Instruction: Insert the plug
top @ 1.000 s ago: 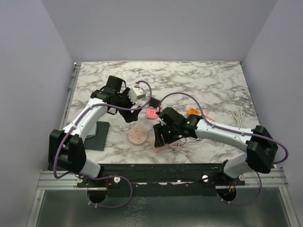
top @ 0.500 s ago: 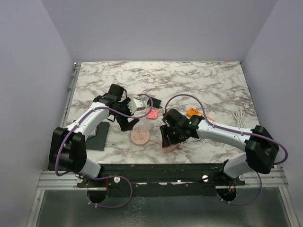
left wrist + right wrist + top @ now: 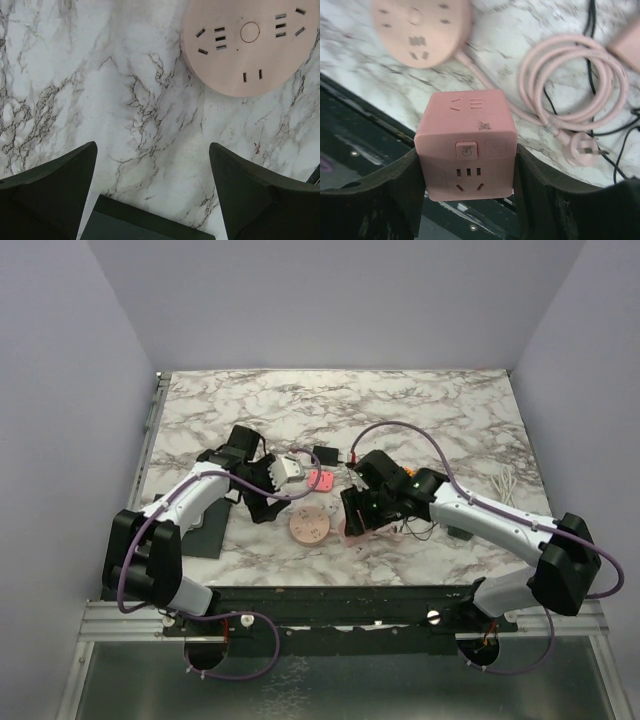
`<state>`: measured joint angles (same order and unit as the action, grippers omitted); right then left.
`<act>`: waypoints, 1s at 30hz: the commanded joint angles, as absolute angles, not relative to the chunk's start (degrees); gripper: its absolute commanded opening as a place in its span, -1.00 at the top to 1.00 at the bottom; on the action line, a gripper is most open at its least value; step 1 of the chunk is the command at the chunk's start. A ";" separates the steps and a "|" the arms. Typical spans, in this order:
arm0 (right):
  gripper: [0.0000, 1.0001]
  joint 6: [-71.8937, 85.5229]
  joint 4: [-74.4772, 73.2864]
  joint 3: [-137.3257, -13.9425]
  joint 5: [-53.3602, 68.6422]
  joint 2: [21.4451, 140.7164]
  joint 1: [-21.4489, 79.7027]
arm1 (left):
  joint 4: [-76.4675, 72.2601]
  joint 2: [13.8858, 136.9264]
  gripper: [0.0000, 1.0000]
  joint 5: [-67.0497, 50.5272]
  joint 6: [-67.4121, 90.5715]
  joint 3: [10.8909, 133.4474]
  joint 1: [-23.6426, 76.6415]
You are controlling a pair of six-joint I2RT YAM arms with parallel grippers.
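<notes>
Right pincer [image 3: 467, 175] clamped on cube socket [image 3: 466, 125], now drawn back from near edge; round socket [image 3: 250, 45] dragged rightward. Left pincer [image 3: 152, 165] wide open, empty. Plug [image 3: 580, 150] lies loose: insertion pending.

The table top [image 3: 430, 410] is patterned as white marble with grey-brown veins. The round socket [image 3: 250, 42], the cube socket [image 3: 466, 145], the coiled cable [image 3: 570, 42] and the plug [image 3: 580, 150] are coloured pale salmon pink, with dark slots. The right arm [image 3: 490, 520] is finished in white and black, and a purple cable [image 3: 400, 427] is looped over it.
</notes>
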<state>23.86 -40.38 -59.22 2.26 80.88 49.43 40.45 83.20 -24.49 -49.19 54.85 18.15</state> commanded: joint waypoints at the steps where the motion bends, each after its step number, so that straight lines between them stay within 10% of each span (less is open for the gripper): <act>1: 0.99 21.33 -37.36 -64.83 9.02 78.94 49.66 | 38.64 85.85 -0.94 -29.07 -43.23 59.56 15.33; 30: 0.99 18.34 -42.46 -82.52 4.83 98.66 57.25 | 34.35 93.24 -0.98 -16.08 -15.24 73.92 0.71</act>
